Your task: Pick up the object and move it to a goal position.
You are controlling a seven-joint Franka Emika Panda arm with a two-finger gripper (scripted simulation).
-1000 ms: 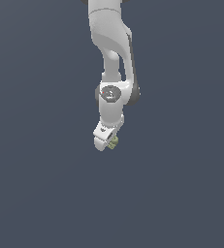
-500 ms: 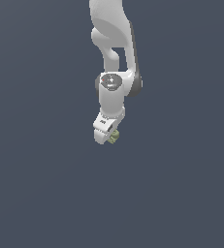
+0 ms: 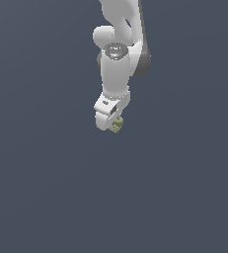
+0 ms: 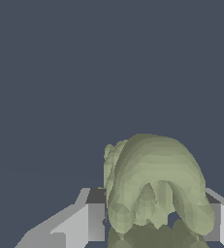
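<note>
Claw (image 3: 113, 124) higher now, object (image 3: 116, 124) clamped within.

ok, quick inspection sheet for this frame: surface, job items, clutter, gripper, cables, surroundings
Surface: plain dark grey-blue field; no edge or texture seen.
Job's things: small olive-green, lumpy, ridged object, held between the gripper's fingers.
Clutter: nothing seen.
Grippers: white gripper on the white robot arm, shut on the object; grey finger pads sit at either side of it in the wrist view.
Cables: nothing seen.
Surroundings: nothing seen; no goal marker visible.
</note>
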